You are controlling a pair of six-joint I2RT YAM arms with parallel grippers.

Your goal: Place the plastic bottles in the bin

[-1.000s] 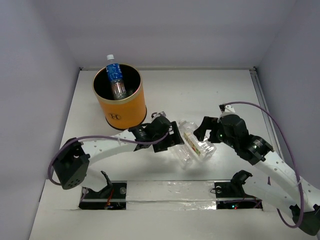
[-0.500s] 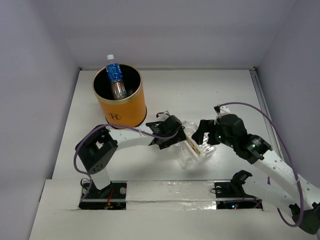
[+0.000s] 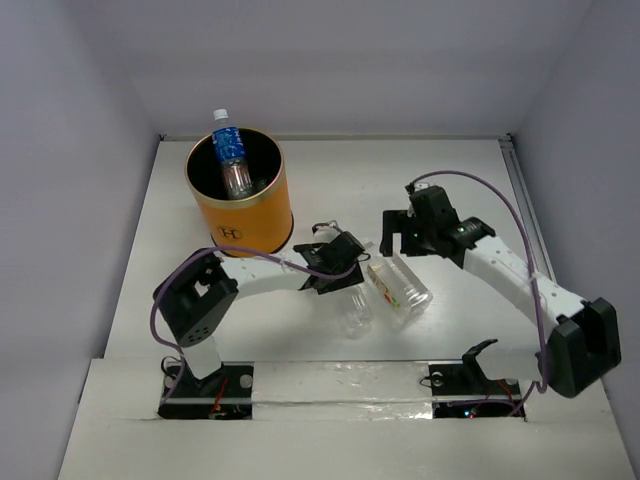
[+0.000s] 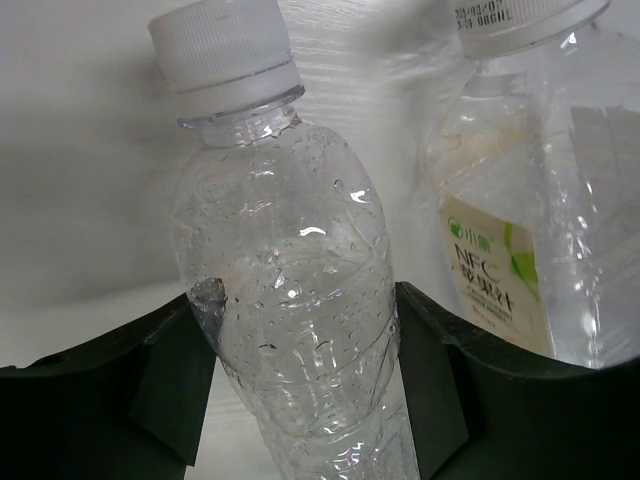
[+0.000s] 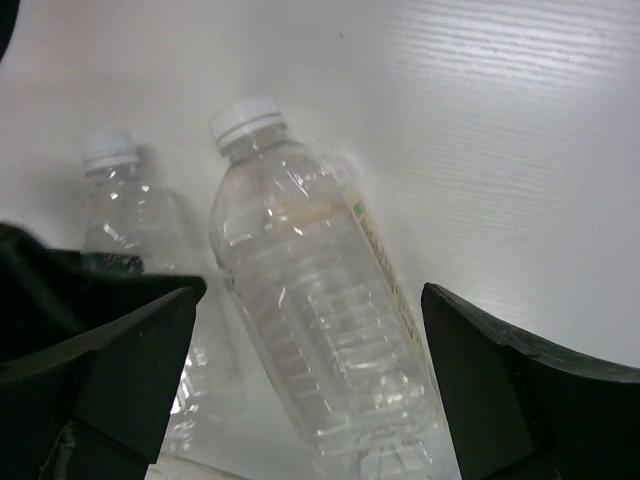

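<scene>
The bin (image 3: pixel 240 215) stands at the far left of the table (image 3: pixel 460 180), out of the way of both arms, and one blue-labelled bottle (image 3: pixel 231 160) already leans upright inside it, cap poking over the rim. The other two bottles lie on the table between the arms, which I judge is why both wrists have come to the middle. The green-labelled bottle (image 3: pixel 400 288) lies on its side under the right gripper (image 5: pixel 308 292), whose jaws stand fully apart with nothing in them, hovering above it. Just beside it lies the clear bottle (image 4: pixel 285 230), unlabelled and beaded with droplets, and the left gripper (image 4: pixel 300 330) has its jaws partly closed with a pad against each flank of the body (a hold high on the barrel, cap pointing away from the wrist), so I take this as the pick for the next drop. Compared with a second ago, the right arm has drawn back toward the far side, uncovering the labelled bottle; the left jaws have narrowed from wide open onto the clear bottle, which now lies slightly apart from its neighbour.
</scene>
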